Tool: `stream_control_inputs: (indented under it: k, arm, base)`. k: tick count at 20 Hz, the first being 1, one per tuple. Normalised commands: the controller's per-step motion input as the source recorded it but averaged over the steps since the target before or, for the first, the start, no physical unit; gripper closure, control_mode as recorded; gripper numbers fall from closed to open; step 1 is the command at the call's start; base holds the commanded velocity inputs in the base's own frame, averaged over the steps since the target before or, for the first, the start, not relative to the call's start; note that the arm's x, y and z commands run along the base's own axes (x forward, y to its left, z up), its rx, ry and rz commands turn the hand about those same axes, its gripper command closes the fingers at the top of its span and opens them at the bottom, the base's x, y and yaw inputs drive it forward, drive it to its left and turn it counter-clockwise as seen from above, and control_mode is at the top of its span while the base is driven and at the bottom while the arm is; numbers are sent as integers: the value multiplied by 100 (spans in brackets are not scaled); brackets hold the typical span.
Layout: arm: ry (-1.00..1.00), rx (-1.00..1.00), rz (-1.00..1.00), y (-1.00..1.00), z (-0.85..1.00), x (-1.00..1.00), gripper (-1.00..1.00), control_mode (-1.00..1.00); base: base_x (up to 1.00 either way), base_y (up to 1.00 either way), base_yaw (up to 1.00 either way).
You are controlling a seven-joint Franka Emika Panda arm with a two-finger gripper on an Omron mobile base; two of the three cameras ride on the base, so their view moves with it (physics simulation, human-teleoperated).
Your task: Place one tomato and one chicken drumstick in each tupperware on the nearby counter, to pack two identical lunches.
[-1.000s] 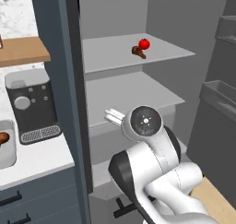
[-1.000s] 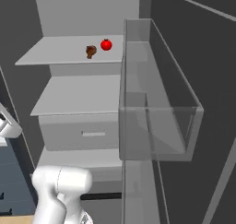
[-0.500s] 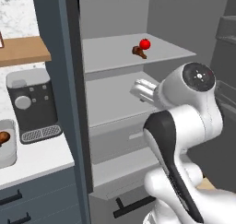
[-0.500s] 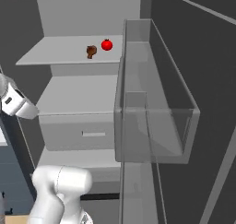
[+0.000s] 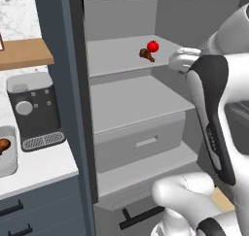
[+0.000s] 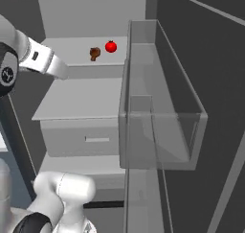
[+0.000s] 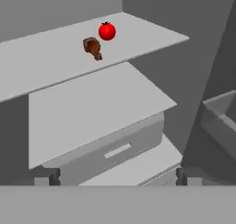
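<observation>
Tomato (image 5: 152, 46) and chicken drumstick (image 5: 145, 54), sitting side by side on the upper fridge shelf (image 5: 112, 58); nothing held.

Left base view: gripper (image 5: 177, 61) hovering at the shelf's right front corner, near both items; tupperware (image 5: 7, 152) waiting on the counter (image 5: 39, 167), a drumstick lying in it.
Right base view: tomato (image 6: 111, 46) just beside drumstick (image 6: 94, 53); clear door bin (image 6: 160, 107) crowding the right, open room lying left.
Hand view: jaws standing wide apart, tomato (image 7: 107, 31) and drumstick (image 7: 93, 47) well ahead. Risk: fingers nudging the round tomato, sending it rolling; the wrist clipping the shelf edge.
</observation>
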Motion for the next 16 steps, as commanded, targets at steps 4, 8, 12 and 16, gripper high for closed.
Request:
stream_control_inputs:
  k: [4,8,12,16]
  arm:
    - [-3,-22,41,-82,5,79,-100,-100]
    - [-29,-3,19,-17,-11,100,-100,-100]
    - [-20,0,5,1,-2,100,-100,-100]
    - [0,0,0,17,-19,100,-100,-100]
  base:
    - [0,0,0]
    - [0,0,0]
    - [0,0,0]
    - [0,0,0]
